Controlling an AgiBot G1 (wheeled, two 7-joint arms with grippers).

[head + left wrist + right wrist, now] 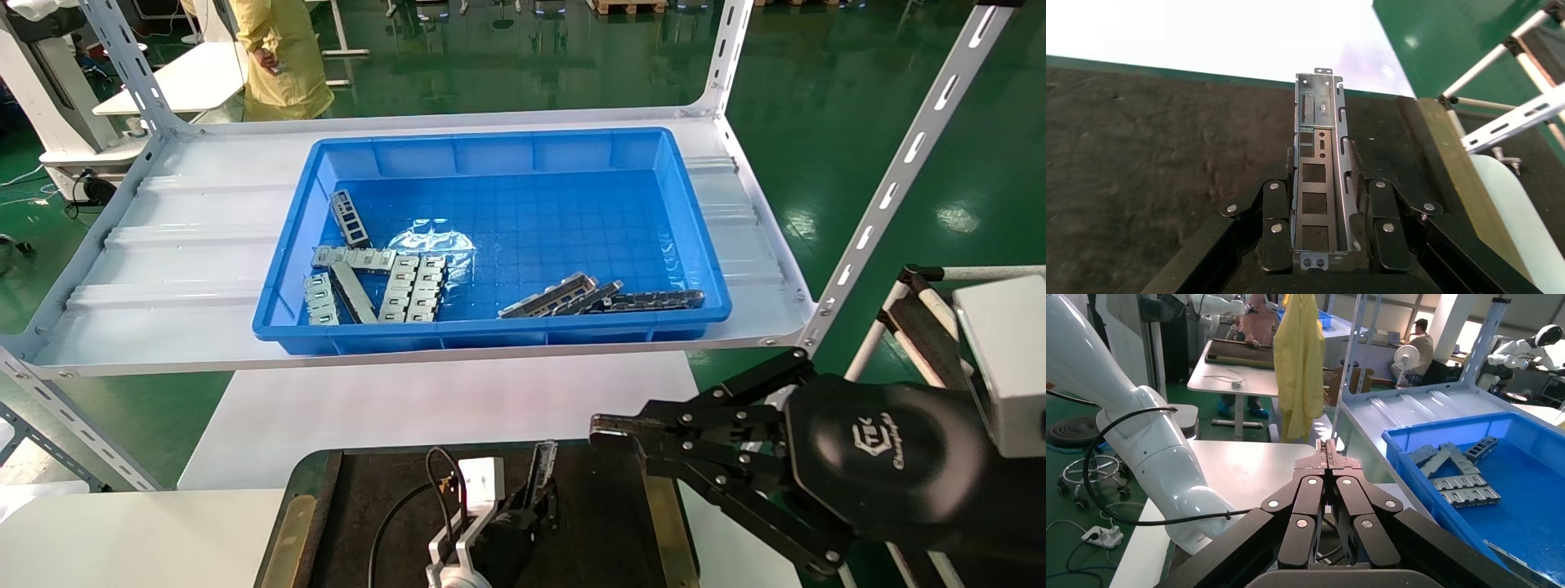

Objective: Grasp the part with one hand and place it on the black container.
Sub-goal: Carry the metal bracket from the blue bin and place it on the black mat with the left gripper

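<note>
Green floor; "Changingtek" right tool (601, 445)

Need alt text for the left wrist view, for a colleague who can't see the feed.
The black left gripper is shut on a slim grey metal channel strip with rectangular cutouts, held lengthwise over the flat brown-black tray. A brass-coloured edge strip borders the tray, with white tabletop beyond it.
</note>
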